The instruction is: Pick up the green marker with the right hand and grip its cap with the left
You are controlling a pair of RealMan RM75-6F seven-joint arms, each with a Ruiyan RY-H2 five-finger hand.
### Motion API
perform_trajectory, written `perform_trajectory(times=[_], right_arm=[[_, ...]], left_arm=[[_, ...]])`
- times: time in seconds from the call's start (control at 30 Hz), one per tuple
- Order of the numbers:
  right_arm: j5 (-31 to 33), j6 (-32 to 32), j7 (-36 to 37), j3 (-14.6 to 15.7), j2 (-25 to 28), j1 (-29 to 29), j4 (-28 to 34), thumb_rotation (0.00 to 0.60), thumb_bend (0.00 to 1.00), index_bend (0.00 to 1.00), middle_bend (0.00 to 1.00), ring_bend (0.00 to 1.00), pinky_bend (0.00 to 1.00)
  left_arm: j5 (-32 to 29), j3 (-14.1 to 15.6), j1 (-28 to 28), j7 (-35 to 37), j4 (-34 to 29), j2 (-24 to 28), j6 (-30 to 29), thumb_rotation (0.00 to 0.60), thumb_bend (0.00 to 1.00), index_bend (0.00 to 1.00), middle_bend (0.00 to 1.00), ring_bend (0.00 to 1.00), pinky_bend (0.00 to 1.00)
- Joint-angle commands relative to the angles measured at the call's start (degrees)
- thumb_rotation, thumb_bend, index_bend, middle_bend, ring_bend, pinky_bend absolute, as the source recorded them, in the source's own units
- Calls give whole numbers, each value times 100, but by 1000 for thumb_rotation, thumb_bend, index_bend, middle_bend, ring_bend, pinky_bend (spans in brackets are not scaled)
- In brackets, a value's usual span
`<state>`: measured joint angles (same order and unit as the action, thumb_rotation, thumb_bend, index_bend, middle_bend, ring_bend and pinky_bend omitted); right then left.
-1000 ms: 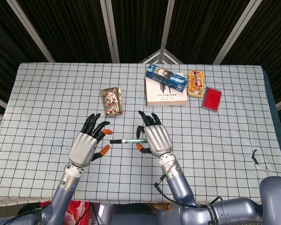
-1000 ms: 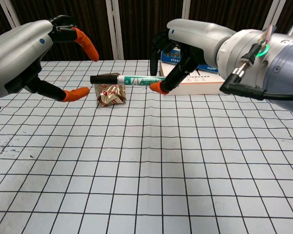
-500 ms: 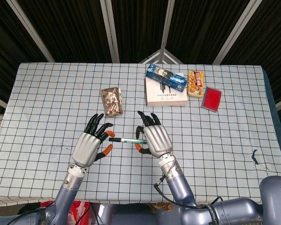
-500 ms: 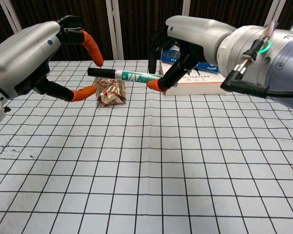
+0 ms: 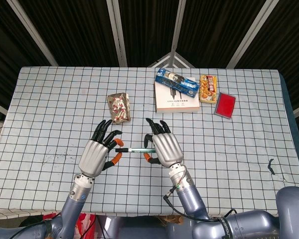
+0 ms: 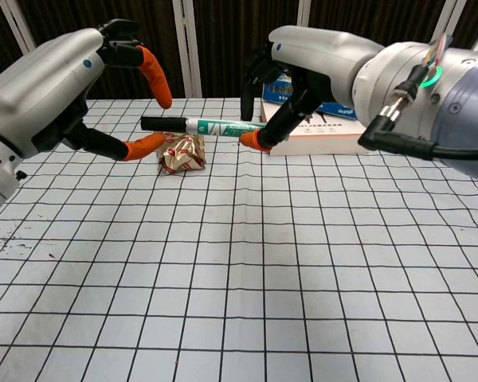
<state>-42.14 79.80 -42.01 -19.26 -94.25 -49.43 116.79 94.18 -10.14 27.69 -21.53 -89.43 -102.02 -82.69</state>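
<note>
My right hand (image 5: 162, 148) (image 6: 319, 56) holds the green marker (image 5: 139, 149) (image 6: 219, 126) above the table, pinched near its right end, lying almost level. Its black cap (image 5: 122, 149) (image 6: 161, 122) points left. My left hand (image 5: 95, 157) (image 6: 56, 87) is beside it with fingers spread. One orange fingertip (image 6: 155, 76) is above the cap and the thumb tip (image 6: 147, 146) is below it. In the chest view a gap shows on both sides of the cap.
A foil snack packet (image 5: 118, 108) (image 6: 182, 153) lies behind the hands. At the back right are a white box (image 5: 176, 102), a blue packet (image 5: 177, 82) on it, a snack tray (image 5: 208, 88) and a red case (image 5: 224, 104).
My left hand has moved right, so the marker's cap now lies between its finger and thumb. The right hand has kept its hold, with the marker's cap end slightly raised.
</note>
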Motion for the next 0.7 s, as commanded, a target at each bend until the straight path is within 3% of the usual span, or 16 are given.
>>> perform_trajectory(times=[0.03, 0.7], right_arm=[[-1, 2, 11, 2, 3, 2, -3, 600, 592, 769, 56, 141, 42], [2, 1, 80, 32, 26, 23, -27, 600, 594, 773, 56, 142, 42]], left_arm=[[3, 2, 8, 5, 19, -17, -10, 600, 401, 512, 295, 0, 9], [-7, -36, 50, 50, 141, -108, -117, 600, 422, 540, 306, 0, 9]])
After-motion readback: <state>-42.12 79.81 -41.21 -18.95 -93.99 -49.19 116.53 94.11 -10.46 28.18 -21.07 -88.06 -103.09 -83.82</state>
